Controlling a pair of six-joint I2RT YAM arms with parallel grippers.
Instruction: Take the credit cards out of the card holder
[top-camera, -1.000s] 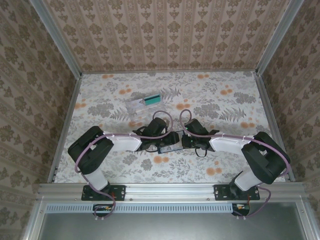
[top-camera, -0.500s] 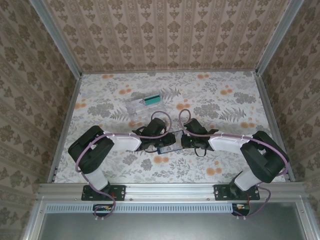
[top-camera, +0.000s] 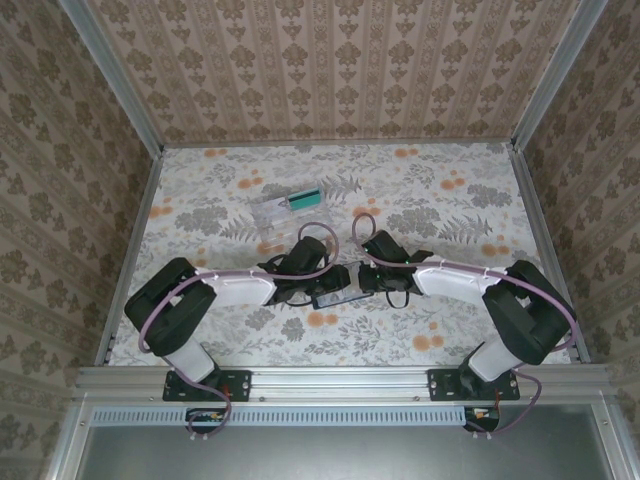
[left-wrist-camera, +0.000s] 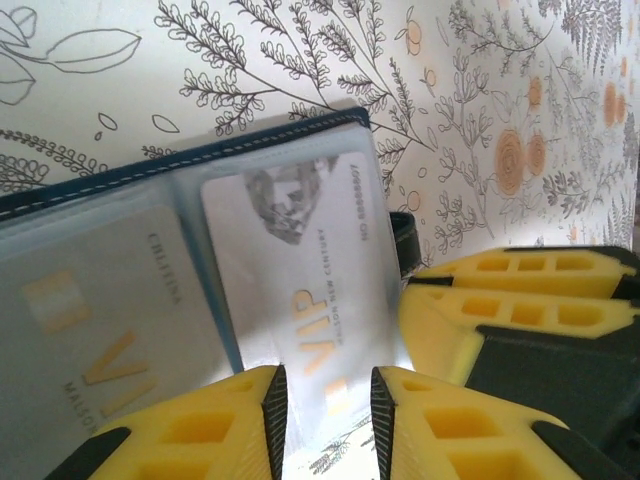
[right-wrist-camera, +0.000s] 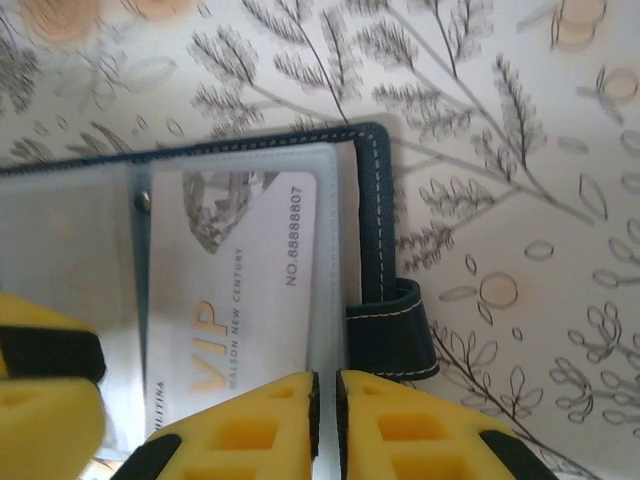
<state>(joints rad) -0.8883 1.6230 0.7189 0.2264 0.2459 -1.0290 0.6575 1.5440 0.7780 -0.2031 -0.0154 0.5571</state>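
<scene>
Left arm and right arm: white tubes joined by bulky black housings. Mauve cables are looped along each. Black base plates are seen at the feet. On left gripper and right gripper, fingers are moulded yellow, with rectangular recesses and black pads.

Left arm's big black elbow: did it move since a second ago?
Yes. The left arm's elbow has swung outward, closer to the table's left rail, in the top view.
</scene>
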